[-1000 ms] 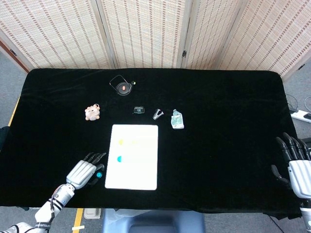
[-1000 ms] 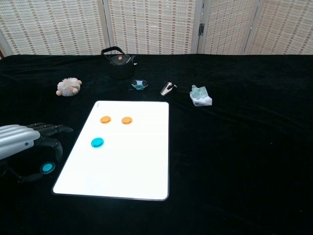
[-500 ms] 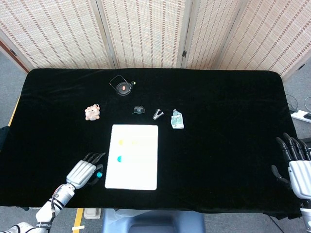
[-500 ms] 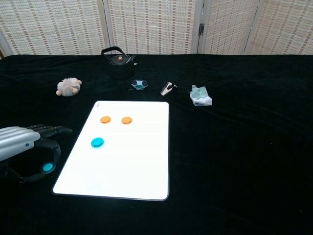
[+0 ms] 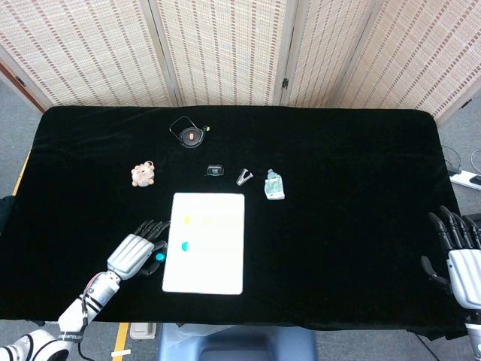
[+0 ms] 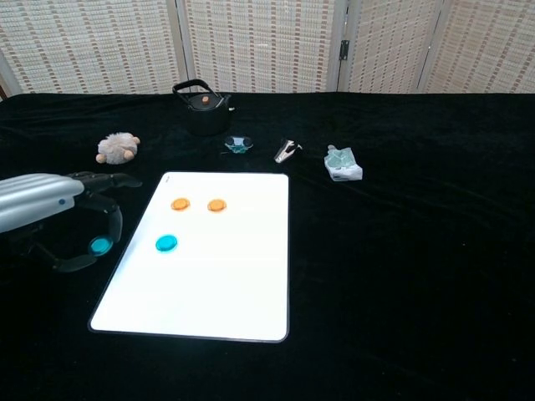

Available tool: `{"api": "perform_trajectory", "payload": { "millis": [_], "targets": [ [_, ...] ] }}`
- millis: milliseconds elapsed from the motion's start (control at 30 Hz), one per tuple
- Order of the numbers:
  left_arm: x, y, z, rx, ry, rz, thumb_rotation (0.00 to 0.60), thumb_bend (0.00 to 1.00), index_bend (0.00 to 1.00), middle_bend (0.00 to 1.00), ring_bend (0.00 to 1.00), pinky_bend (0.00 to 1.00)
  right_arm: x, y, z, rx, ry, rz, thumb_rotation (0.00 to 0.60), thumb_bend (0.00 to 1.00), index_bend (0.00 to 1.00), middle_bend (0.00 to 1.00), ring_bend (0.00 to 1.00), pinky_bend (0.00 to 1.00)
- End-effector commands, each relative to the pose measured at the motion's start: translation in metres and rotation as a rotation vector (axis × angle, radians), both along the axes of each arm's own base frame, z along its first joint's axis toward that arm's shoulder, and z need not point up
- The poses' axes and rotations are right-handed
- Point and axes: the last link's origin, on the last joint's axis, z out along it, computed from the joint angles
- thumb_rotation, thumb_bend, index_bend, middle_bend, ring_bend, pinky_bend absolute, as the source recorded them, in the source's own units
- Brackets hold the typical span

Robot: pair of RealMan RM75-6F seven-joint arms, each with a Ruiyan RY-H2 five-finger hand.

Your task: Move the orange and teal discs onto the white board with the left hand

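1. At the lower left of the head view, the left hand (image 5: 137, 256) pinches a teal disc (image 5: 159, 257) between thumb and a finger, just beside the left edge of the white board (image 5: 218, 263).
2. On the board lie two orange discs (image 6: 180, 204) side by side near its far end, and a second teal disc (image 6: 166, 243) nearer, all flat.
3. The board's long axis runs from the near edge of the tabletop (image 5: 338, 165) toward the far one.
4. At the lower right, the right hand (image 5: 458, 252) rests with straight fingers, holding nothing.
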Motion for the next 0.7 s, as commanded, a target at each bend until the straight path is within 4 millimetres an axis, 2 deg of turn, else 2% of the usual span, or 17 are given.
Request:
{"api": "perform_trajectory", "payload": {
  "millis": [33,300,467,700],
  "targets": [
    [0.016,0.012,-0.001,-0.010,-0.013,-0.023,0.600,0.44,0.49,0.05,0.00,0.00,0.000,0.000,0.000,-0.001,-0.001,0.000,0.600,0.42,0.00,0.00,0.00,0.00],
    [0.059,0.035,-0.024,-0.072,-0.022,-0.063,0.600,0.44,0.49,0.05,0.00,0.00,-0.005,0.002,0.002,-0.005,-0.007,-0.015,0.600,0.42,0.00,0.00,0.00,0.00],
    [0.073,0.041,-0.040,-0.107,-0.011,-0.061,0.600,0.44,0.49,0.05,0.00,0.00,-0.008,0.003,0.003,-0.007,-0.009,-0.021,0.600,0.42,0.00,0.00,0.00,0.00],
    [0.083,0.043,-0.054,-0.132,0.002,-0.055,0.600,0.44,0.48,0.05,0.00,0.00,-0.010,0.005,0.004,-0.011,-0.011,-0.028,0.600,0.42,0.00,0.00,0.00,0.00]
  ]
}}
